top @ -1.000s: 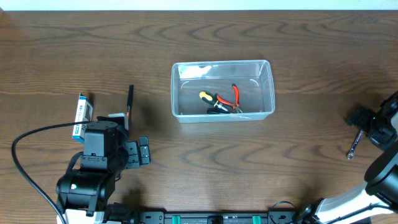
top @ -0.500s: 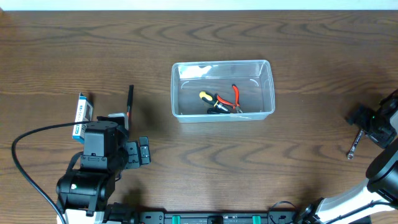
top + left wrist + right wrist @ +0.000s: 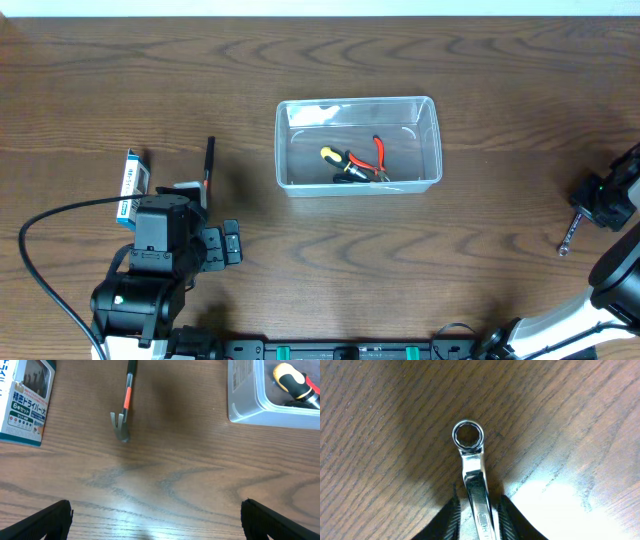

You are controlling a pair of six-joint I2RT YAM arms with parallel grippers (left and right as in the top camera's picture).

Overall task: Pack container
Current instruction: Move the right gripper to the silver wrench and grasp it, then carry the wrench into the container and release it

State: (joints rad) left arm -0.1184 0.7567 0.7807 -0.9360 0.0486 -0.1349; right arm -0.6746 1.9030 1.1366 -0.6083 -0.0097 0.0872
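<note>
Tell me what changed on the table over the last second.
The right pincer slid slightly rightward over the silver ring-end wrench, whose shaft it straddles; grip unclear. The wrench, the clear plastic container, the open left pincer and the black pry bar stayed put.

The dark wood-grain table [image 3: 100, 60] carries a clear plastic container [image 3: 358, 187] near its middle. Well apart to the left lies a slim black tool [image 3: 209, 165] with an orange band and a forked metal tip. Just beside it is a blue-and-white box [image 3: 131, 178]. At the far right, a silver ring wrench [image 3: 567, 238] sits between the right pincer [image 3: 479, 516] fingers; whether it rests on the wood is unclear.
</note>
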